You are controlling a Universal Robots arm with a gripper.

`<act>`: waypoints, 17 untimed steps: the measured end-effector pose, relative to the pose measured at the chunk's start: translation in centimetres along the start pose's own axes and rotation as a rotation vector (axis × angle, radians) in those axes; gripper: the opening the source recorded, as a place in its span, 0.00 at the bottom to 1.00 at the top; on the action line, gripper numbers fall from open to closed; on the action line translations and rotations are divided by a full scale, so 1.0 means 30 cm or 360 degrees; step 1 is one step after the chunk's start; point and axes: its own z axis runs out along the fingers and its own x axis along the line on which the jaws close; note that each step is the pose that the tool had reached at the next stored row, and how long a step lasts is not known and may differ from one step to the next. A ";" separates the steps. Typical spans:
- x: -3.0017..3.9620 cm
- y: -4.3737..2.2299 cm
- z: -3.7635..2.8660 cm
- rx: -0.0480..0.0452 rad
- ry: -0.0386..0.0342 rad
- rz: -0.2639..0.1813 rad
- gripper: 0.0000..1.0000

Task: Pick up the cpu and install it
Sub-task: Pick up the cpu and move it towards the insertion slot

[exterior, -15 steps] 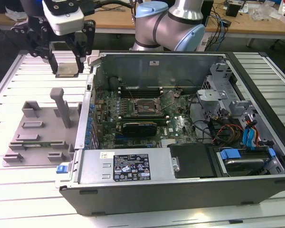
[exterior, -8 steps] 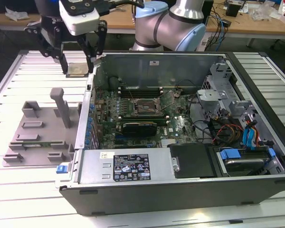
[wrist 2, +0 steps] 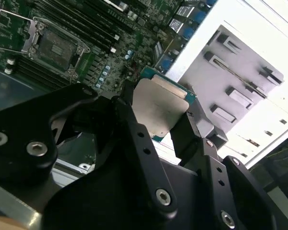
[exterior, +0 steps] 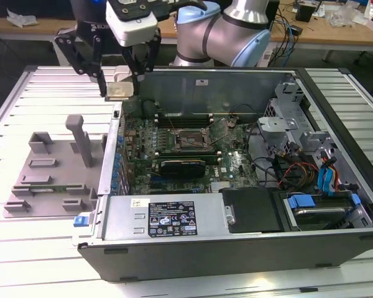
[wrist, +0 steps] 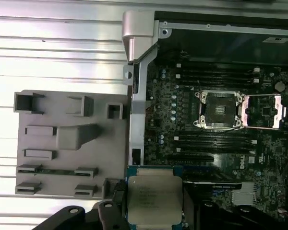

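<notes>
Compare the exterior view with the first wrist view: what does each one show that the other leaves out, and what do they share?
Exterior view adds: the arm's silver and blue joints, the whole open computer case and the blue cables at its drive end.
First wrist view adds: the cpu with its metal top seen face-on.
Shared: the hand shut on the cpu, held near the case wall beside the grey tray, and the socket on the motherboard.
</notes>
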 end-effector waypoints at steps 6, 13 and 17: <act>-0.084 -0.003 0.001 0.0000 0.0000 0.0000 0.55; -0.175 -0.006 0.003 0.0000 0.0000 0.0000 0.55; -0.210 -0.008 0.003 0.0000 0.0000 0.0000 0.55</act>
